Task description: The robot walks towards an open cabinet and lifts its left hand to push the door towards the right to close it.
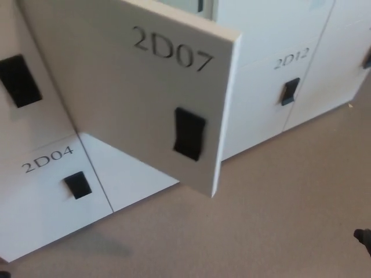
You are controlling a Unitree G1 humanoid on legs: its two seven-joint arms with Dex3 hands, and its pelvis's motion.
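The open cabinet door [122,87] is white, marked "2D07", and swings out towards me across the middle of the head view. A black handle [189,134] sits near its free edge [225,121], which points right and down. A small black part at the right picture edge looks like my right hand [363,237]; too little shows to tell its state. My left hand is out of the picture.
White cabinet fronts run behind the door: "2D04" [49,160] with a black handle [77,185] at lower left, "2D12" [291,58] with a handle [290,91] at right. Beige carpet [261,226] covers the foreground. The picture is tilted.
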